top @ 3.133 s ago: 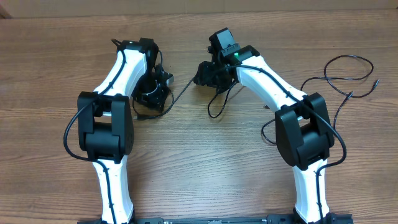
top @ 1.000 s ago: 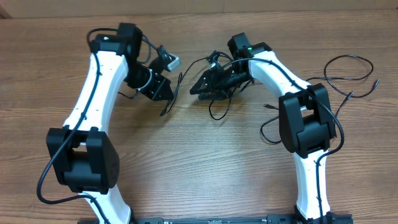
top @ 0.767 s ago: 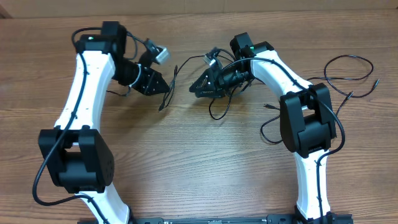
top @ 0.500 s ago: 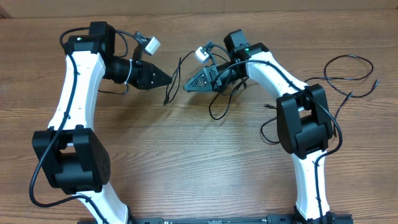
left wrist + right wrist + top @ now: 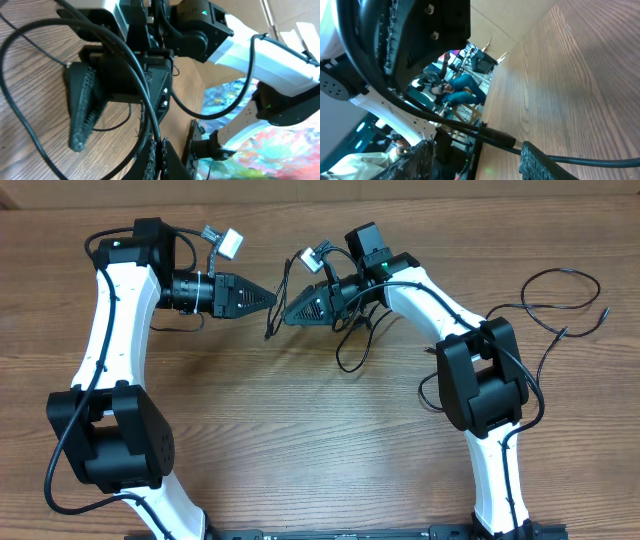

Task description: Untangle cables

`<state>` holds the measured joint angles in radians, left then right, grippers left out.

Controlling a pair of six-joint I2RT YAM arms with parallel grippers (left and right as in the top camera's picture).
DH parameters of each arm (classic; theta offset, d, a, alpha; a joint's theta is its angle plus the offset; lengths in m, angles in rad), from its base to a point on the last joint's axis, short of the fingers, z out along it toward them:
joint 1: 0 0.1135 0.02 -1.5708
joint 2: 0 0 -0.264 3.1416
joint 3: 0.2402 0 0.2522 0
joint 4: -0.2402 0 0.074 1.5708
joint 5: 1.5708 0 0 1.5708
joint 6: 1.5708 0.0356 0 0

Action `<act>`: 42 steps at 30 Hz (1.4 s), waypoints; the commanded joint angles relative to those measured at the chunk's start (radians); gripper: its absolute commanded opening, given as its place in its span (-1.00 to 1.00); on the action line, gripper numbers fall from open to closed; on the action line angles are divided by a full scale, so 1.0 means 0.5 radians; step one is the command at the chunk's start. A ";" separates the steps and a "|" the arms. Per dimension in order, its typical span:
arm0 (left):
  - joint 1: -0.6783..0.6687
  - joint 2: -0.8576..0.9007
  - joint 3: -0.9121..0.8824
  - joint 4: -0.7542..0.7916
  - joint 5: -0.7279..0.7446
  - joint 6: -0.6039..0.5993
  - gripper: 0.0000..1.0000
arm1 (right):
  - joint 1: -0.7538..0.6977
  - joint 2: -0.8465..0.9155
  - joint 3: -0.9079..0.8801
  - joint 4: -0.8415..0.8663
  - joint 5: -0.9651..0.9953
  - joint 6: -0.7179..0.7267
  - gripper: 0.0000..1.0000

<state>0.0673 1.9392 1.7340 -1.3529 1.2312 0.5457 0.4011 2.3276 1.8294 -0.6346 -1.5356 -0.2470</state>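
Observation:
My left gripper [image 5: 272,299] points right and is shut on a thin black cable [image 5: 270,326] that hangs from it above the table. The left wrist view shows the jaws [image 5: 159,152] pinched on this cable [image 5: 151,119]. My right gripper [image 5: 288,317] points left, tip to tip with the left one. Its fingers [image 5: 480,162] are apart, and a cable plug [image 5: 497,137] crosses between them untouched. A loop of the cables [image 5: 350,352] lies under the right arm. Another thin cable [image 5: 560,305] lies spread out at the far right.
The wooden table [image 5: 320,440] carries both arm bases at its front edge. Thick arm cables run along both arms. The right gripper's finger [image 5: 82,112] fills the middle of the left wrist view.
My left gripper has swung up, turned to point right and lifted the cable off the table. My right gripper has moved left towards it, and the two tips now nearly meet.

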 commanded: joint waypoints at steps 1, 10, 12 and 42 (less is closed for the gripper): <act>0.004 -0.031 0.005 -0.009 0.106 -0.038 -0.91 | 0.011 -0.010 0.050 0.066 -0.068 -0.015 0.10; -0.003 -0.031 0.005 -0.008 0.354 -0.230 -0.91 | 0.011 -0.010 0.050 0.489 -0.067 0.342 0.11; 0.004 -0.031 0.005 -0.003 0.369 -0.278 -0.91 | 0.011 -0.010 0.050 0.597 -0.068 0.446 0.11; 0.065 -0.031 0.005 0.172 0.560 -0.703 -0.91 | -0.031 -0.161 0.050 0.640 -0.069 0.440 0.15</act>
<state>0.0990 1.9392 1.7340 -1.2709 1.4887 0.2104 0.3672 2.3077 1.8309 -0.3248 -1.5364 -0.0074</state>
